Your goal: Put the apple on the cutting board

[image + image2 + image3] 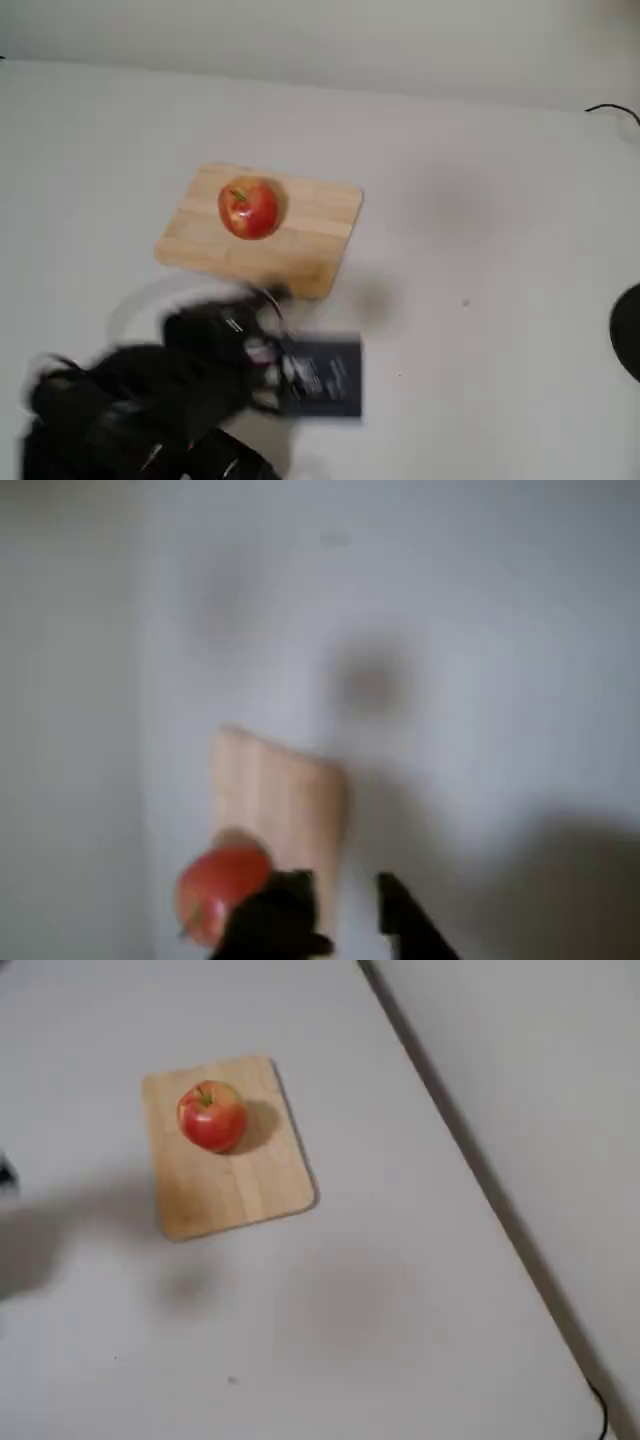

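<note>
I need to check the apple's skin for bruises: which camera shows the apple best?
The fixed view where the apple sits unobstructed and fairly sharp on the cutting board, stem up. The other fixed view shows it clearly too, slightly softer. The wrist view shows a blurred part beside the gripper.

My one fixed view high behind the arm, another high from the side, wrist view low and blurred, all three sharing the cutting board (262, 232) and apple (211, 1115).
</note>
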